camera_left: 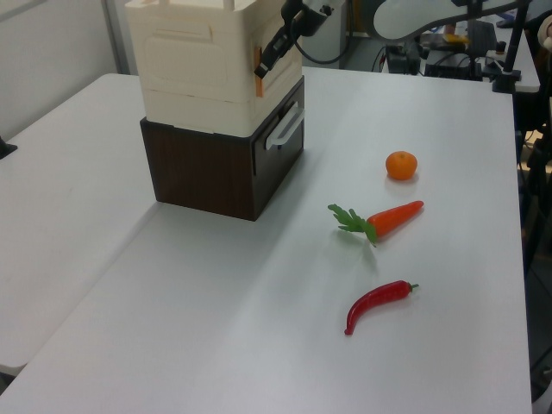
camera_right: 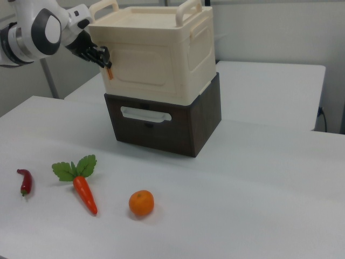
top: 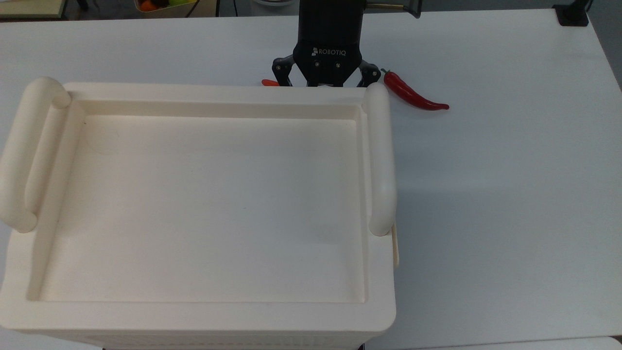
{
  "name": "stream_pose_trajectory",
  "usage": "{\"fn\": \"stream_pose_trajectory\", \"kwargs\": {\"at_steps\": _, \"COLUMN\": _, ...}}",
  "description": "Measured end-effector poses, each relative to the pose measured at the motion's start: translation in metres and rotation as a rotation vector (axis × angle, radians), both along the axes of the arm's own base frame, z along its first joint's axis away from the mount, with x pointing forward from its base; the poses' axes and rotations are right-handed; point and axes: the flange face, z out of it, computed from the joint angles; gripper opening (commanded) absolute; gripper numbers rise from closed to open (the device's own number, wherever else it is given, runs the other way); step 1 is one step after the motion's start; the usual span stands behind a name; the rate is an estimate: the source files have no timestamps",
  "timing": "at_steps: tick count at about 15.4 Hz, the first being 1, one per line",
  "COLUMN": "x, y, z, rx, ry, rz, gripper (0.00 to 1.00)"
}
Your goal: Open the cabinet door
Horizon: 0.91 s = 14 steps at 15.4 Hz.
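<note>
Reaching for the cabinet door (camera_right: 144, 69), the gripper (camera_right: 101, 56) meets the cabinet's (camera_right: 156, 48) front edge, poised to pull; its fingers are apart, though whether they are closing cannot be told.

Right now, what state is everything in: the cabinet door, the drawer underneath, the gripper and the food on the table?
cabinet door: shut, flush with the cabinet
drawer: shut, handle facing out
gripper: at an orange tab on the door's edge
carrot: lying flat on the table
orange: resting on the table
chilli: lying flat on the table
</note>
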Motion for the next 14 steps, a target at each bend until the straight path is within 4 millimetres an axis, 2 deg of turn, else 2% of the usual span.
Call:
{"fn": "stream_pose_trajectory", "kwargs": {"at_steps": 2, "x": -0.001, "y": 0.003, "z": 0.0, "rx": 0.0, "ry": 0.0, "rz": 0.004, "gripper": 0.08}}
{"fn": "stream_pose_trajectory", "kwargs": {"at_steps": 8, "x": -0.002, "y": 0.003, "z": 0.0, "rx": -0.001, "ry": 0.006, "rz": 0.001, "gripper": 0.07}}
{"fn": "stream_pose_trajectory", "kwargs": {"at_steps": 10, "x": -0.005, "y": 0.003, "z": 0.002, "rx": -0.007, "ry": 0.028, "rz": -0.004, "gripper": 0.12}}
{"fn": "stream_pose_trajectory", "kwargs": {"at_steps": 12, "x": -0.013, "y": 0.004, "z": 0.006, "rx": -0.019, "ry": 0.069, "rz": -0.012, "gripper": 0.3}}
{"fn": "stream_pose_trajectory", "kwargs": {"at_steps": 13, "x": -0.016, "y": 0.004, "z": 0.008, "rx": -0.024, "ry": 0.089, "rz": -0.018, "gripper": 0.61}}
{"fn": "stream_pose_trajectory", "kwargs": {"at_steps": 14, "x": -0.019, "y": 0.001, "z": 0.009, "rx": -0.03, "ry": 0.11, "rz": -0.026, "gripper": 0.75}}
